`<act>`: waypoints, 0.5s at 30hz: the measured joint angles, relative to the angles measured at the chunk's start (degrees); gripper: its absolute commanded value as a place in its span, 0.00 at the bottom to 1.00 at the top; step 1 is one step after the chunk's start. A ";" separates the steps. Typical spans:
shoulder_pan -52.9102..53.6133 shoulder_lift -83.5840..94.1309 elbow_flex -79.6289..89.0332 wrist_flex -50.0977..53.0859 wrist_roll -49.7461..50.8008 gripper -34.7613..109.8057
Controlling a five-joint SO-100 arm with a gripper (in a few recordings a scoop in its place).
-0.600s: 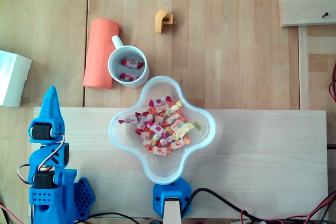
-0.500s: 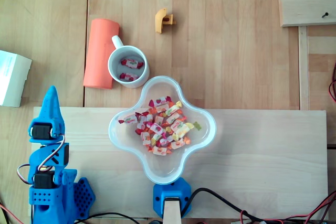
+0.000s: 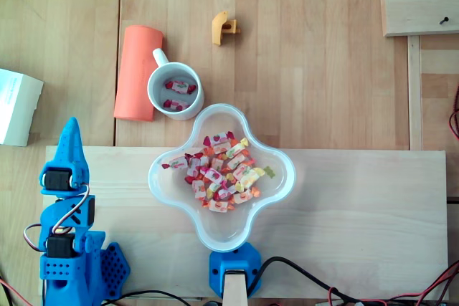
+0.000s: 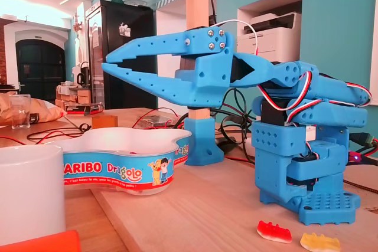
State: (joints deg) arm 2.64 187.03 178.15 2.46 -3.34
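Overhead view: blue arm folded at lower left of frame, pincer point(image 3: 71, 128) pointing toward top of frame, well apart from the goods. Fixed view shows the pincer point(image 4: 105, 64) level above the bench point(image 4: 195, 205). Finger tips meet or all but meet, w/ a gap only further back, so it's closed on nothing.

Clover-shaped bowl point(image 3: 224, 233) at centre of overhead frame, w/ a heap of wrapped sweets point(image 3: 219, 173) in the middle. In fixed view the bowl point(image 4: 118, 172) sits lower left, just below the pincer tips.

White mug point(image 3: 153, 94) touches the bowl's upper-left lobe, 2 sweets inside. Orange roll point(image 3: 136, 69) lies right beside the mug, on its left.

Handling, my read:
- Sweets are light and small, but the wrappers look glossy, prob. slippery.
- They lie loose and overlapping, so a pinch may drag neighbours along.
- Best hold is approx. across the body of one on top of the heap, not the twisted ends.
- Bowl looks like thin plastic: light, may slide if nudged.
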 measured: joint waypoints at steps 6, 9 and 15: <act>0.00 0.00 0.00 0.00 0.00 0.24; 0.00 0.00 -0.97 -0.18 0.00 0.23; 0.00 -0.18 -5.45 0.35 2.46 0.23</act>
State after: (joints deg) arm 2.64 186.86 172.71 2.81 -0.88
